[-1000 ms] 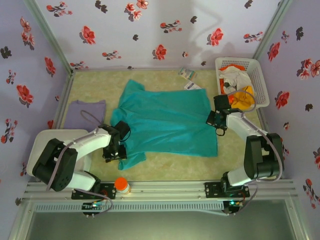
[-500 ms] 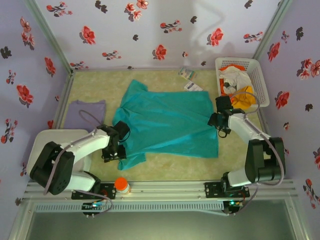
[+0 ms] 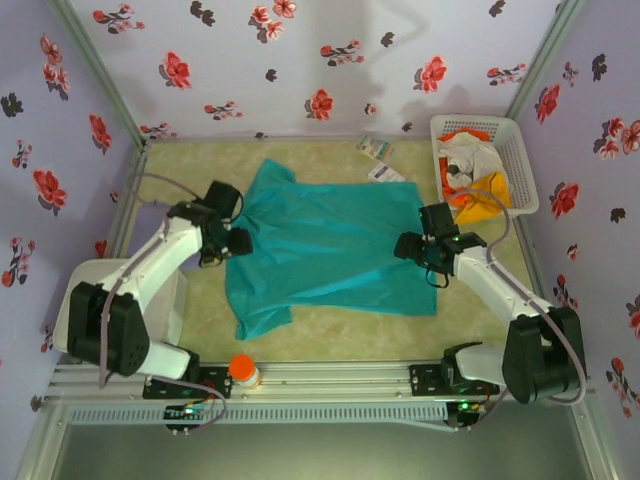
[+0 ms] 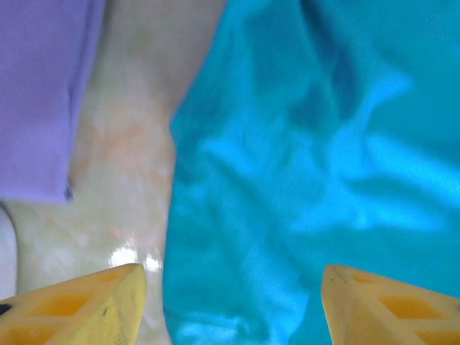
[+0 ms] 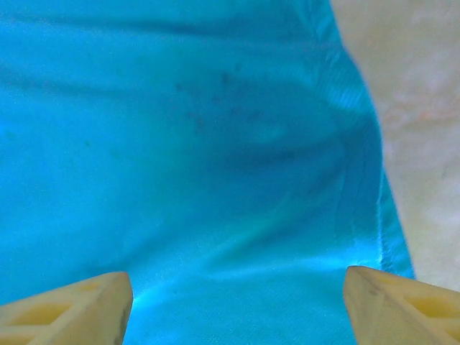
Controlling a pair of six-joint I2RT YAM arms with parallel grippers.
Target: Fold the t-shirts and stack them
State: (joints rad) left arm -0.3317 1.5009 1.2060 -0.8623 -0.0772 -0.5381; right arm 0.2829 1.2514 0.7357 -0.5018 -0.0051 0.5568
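Observation:
The large teal t-shirt [image 3: 330,250] lies spread out in the middle of the table, one sleeve trailing toward the near edge. My left gripper [image 3: 237,241] hovers open over the shirt's left edge; in the left wrist view its yellow fingers [image 4: 86,305] straddle teal cloth [image 4: 302,165] and bare table. A pale purple t-shirt [image 4: 36,93] lies flat just left of it. My right gripper [image 3: 406,247] stands open above the right side of the teal shirt, with cloth [image 5: 215,144] between and below its fingers [image 5: 68,313], nothing pinched.
A white lattice basket [image 3: 521,150] at the back right holds white and orange garments [image 3: 480,190]. Two small packets [image 3: 377,148] lie near the back wall. An orange-capped bottle [image 3: 243,371] stands at the near rail. Flowered walls close in three sides.
The right gripper opened, let go of the shirt's right edge and moved left over the cloth. The left arm swung from the near sleeve up to the shirt's left edge, opening wider.

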